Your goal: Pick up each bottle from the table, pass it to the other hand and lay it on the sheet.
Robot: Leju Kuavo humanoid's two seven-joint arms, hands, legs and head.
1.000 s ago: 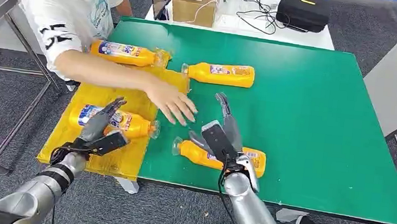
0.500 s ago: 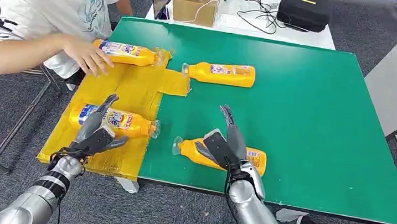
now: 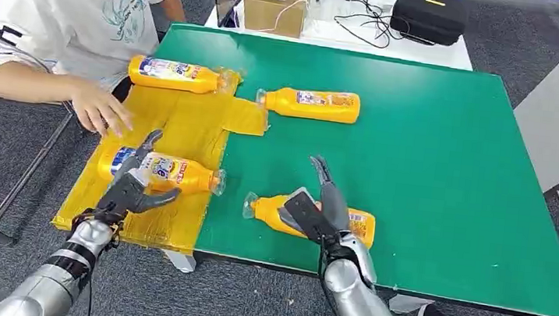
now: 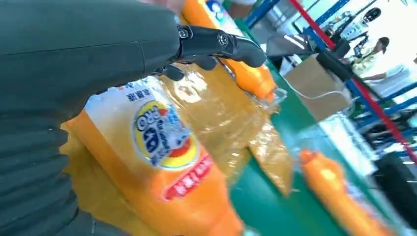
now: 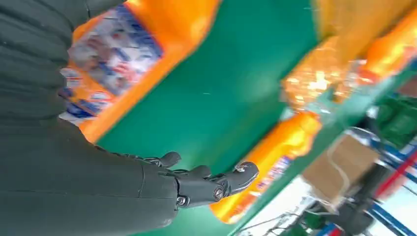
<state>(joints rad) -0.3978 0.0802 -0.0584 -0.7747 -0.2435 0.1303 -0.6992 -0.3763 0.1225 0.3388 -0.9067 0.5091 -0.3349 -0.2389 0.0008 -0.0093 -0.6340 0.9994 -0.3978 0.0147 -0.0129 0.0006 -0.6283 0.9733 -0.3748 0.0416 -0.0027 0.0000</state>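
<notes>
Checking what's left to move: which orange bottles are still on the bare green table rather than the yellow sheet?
Two: the orange plastic bottle under the right hand at the near edge, and the far orange bottle beside the yellow sheet's corner.

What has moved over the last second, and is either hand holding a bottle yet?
The person's hand drew back off the green table to the sheet's outer edge. The right hand sank closer over the near bottle, fingers spread, holding nothing. The left hand shifted slightly, open above the sheet bottle. All four bottles lie where they were.
</notes>
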